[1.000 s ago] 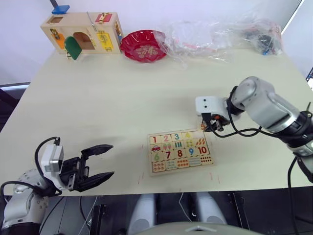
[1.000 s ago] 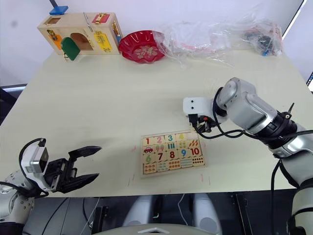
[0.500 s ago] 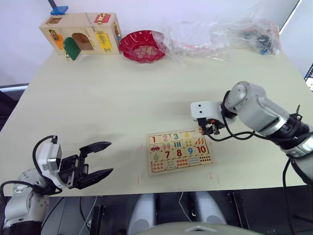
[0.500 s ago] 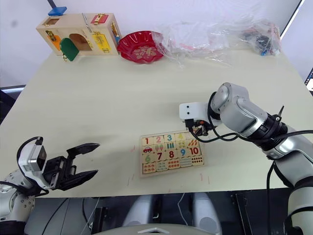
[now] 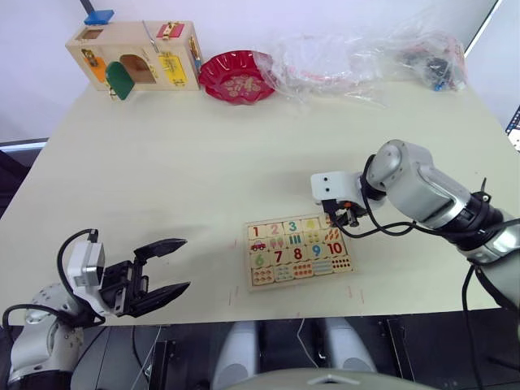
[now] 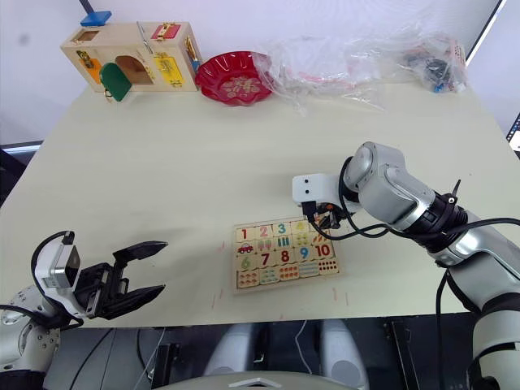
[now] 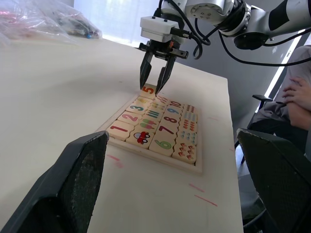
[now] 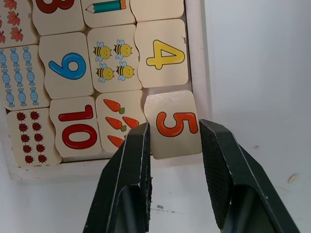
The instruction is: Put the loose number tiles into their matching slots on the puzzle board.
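The puzzle board [image 5: 299, 252] lies near the table's front edge, its rows full of number and picture tiles. My right gripper [image 5: 335, 218] stands over the board's far right corner, shut on the orange number 5 tile [image 8: 175, 124]. The tile sits over the last of the matching slots [image 8: 165, 145], beside the yellow 4 [image 8: 164, 53], skewed, with one edge overlapping the rim [image 8: 195, 58]. The left wrist view shows the black fingers [image 7: 144, 73] straddling that tile [image 7: 148, 90]. My left gripper [image 5: 166, 268] hovers open and empty at the table's front left, well apart from the board.
A wooden latch box [image 5: 134, 55] stands at the far left corner, with a red bowl [image 5: 238, 75] beside it. Crumpled clear plastic bags [image 5: 366, 53] lie along the back edge. A seated person's hands [image 7: 296, 92] show beyond the table.
My right gripper has moved left from just off the board's far right corner to above the last top-row slot, carrying the 5 tile. The left gripper has stayed open in place.
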